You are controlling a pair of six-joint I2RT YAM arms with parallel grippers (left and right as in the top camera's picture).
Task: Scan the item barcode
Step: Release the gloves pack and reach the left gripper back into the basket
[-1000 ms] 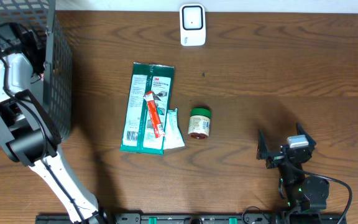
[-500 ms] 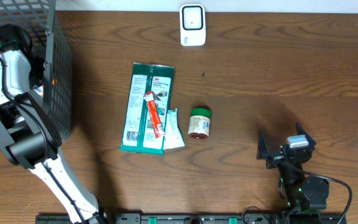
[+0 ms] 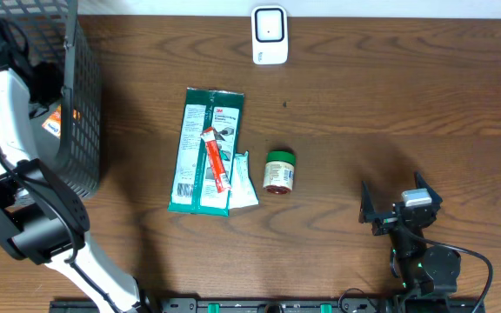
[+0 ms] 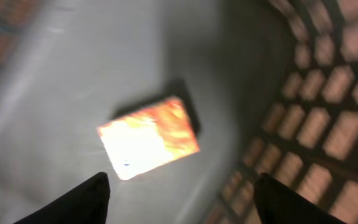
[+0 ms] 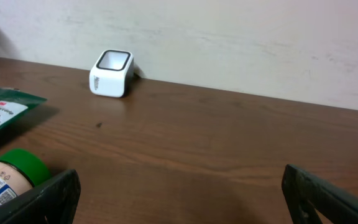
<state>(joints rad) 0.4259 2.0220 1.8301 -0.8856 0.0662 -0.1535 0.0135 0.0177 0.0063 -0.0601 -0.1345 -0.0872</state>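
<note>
left fingers [image 4: 86,202] apart, empty, over orange packet [image 4: 149,137] in basket [image 4: 328,124] | right fingers [image 5: 42,199] wide, idle | risk: left fingers snag basket wall on exit, dragging it

A packet [image 4: 148,137] lies in the basket [image 3: 85,87], seemingly flat; jar [image 3: 278,171] right of the pouch [image 3: 200,130], scanner [image 3: 269,35] behind them.

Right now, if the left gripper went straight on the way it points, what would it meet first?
Probably the orange packet lying on the basket floor, just ahead of its open fingers; blur leaves depth unclear.
</note>
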